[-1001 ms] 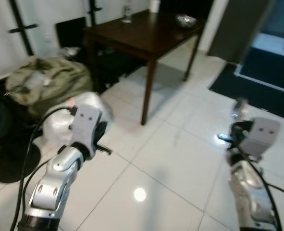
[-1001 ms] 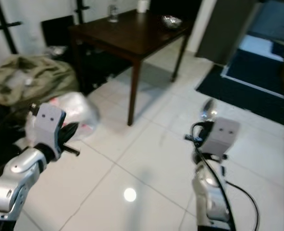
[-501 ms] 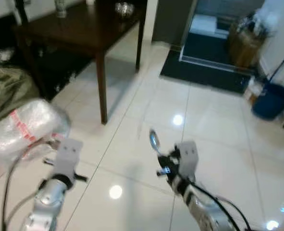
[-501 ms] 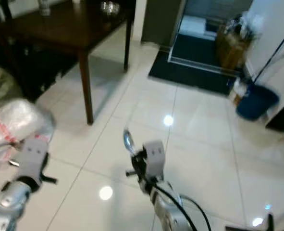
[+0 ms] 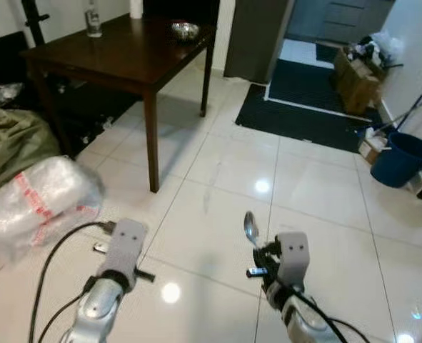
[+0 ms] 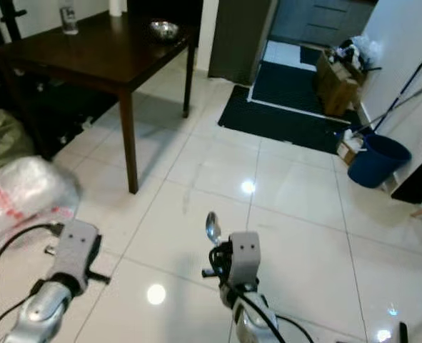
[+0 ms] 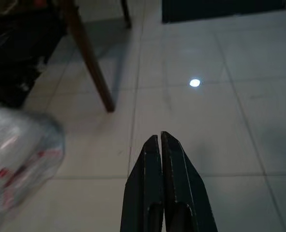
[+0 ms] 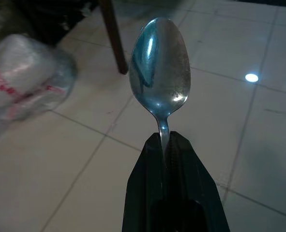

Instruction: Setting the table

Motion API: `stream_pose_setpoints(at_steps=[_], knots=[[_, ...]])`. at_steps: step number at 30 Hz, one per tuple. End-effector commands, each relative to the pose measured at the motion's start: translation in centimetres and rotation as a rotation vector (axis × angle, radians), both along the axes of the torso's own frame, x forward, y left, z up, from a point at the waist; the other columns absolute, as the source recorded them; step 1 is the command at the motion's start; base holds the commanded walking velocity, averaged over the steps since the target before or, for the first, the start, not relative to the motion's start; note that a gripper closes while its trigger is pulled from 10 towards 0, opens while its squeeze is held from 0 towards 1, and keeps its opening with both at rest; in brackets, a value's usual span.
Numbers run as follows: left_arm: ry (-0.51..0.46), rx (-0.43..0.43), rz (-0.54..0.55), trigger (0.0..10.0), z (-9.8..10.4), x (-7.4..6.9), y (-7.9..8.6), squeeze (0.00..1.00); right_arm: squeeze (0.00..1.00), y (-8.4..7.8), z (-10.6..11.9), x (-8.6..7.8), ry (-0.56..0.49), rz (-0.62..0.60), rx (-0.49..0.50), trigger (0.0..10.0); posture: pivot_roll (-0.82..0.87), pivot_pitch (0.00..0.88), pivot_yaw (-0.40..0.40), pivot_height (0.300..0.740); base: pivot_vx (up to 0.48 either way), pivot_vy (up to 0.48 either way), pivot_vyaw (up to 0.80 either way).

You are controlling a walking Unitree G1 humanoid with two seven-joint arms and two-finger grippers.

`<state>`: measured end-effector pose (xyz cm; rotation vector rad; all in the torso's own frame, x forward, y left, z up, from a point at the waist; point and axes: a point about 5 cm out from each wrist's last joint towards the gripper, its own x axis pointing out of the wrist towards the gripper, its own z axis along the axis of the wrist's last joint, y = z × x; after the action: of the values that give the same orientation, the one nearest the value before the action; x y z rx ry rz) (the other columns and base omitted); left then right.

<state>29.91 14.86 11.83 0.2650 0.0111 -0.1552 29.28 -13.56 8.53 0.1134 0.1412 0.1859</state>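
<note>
The worktop stands ahead to the left, with a bowl near its far right corner and a glass at its far left edge. A bucket stands far right on the floor.

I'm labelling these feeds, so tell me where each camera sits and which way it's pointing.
Left and right eye views: on the head, facing forward and down at the dark table and tiled floor; both arms show.
Left wrist view: along the left gripper, fingers together, toward a table leg.
Right wrist view: along the right gripper, clamping a spoon.
Both wrist views share the plastic-wrapped bundle.
</note>
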Motion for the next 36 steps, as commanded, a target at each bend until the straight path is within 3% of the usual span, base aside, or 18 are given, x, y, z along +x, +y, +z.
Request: stream_pose_setpoints(at_steps=[1, 16, 36], knots=[[0.023, 0.008, 0.011, 10.0, -0.81, -0.33, 0.49, 0.00, 0.00, 0.09, -0.57, -0.19, 0.011, -0.006, -0.001, 10.0, 0.05, 0.144, -0.009, 0.740, 0.480, 0.000, -0.67], [-0.008, 0.000, -0.012, 10.0, -0.43, 0.20, -0.03, 0.00, 0.00, -0.31, -0.51, 0.06, -0.012, -0.029, -0.012, 10.0, 0.05, 0.141, -0.003, 0.740, 0.480, 0.000, -0.79], [-0.008, -0.007, -0.028, 10.0, -0.70, 0.28, -0.41, 0.00, 0.00, -0.51, -0.39, 0.38, -0.037, -0.018, -0.045, 10.0, 0.04, 0.127, 0.002, 0.740, 0.480, 0.000, 0.00]])
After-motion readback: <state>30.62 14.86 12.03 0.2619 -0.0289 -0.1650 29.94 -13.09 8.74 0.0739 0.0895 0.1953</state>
